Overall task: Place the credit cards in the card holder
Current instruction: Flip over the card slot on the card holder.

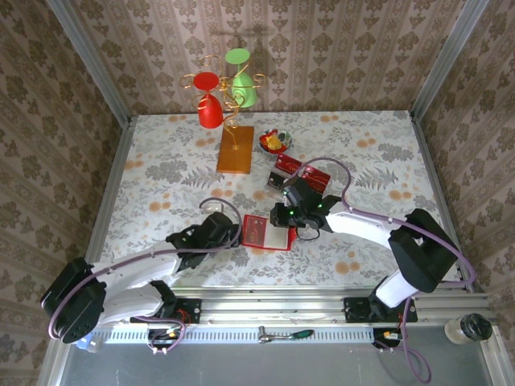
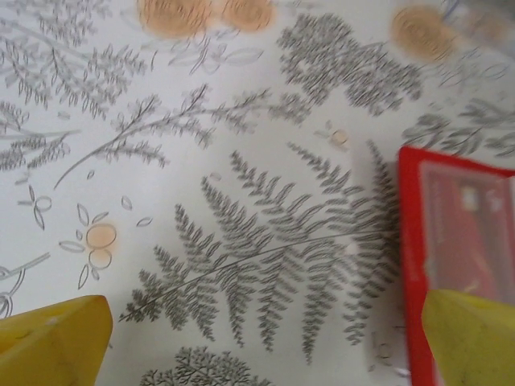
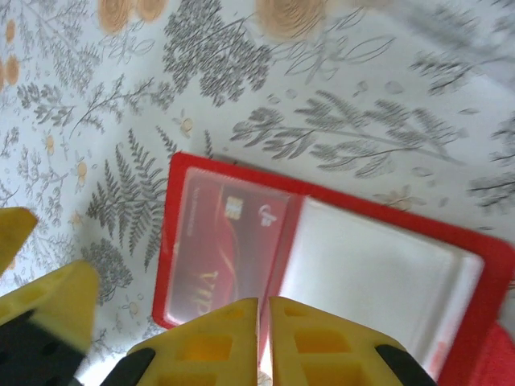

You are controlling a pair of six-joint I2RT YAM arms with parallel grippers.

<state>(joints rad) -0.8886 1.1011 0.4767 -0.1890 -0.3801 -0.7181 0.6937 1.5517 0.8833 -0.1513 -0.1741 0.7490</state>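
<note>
The card holder (image 1: 259, 232) lies open on the flowered table between my two grippers, red rim with pale clear sleeves (image 3: 378, 273). One credit card (image 3: 221, 241), red with gold VIP lettering and a chip, sits inside its left sleeve. My right gripper (image 3: 264, 338) hangs just above the holder's middle fold, its fingers almost touching with only a thin slit between them and nothing seen in it. My left gripper (image 2: 265, 354) stands wide open over bare table, its right fingertip (image 2: 475, 338) over the holder's left edge (image 2: 412, 265). More credit cards (image 1: 314, 177) lie behind the right gripper (image 1: 291, 219).
A gold wire stand on an orange base (image 1: 235, 149) carries a red cup (image 1: 209, 112) and a green cup (image 1: 245, 88) at the back. A small bowl (image 1: 273, 143) sits beside it. Patterned walls close in the table's sides.
</note>
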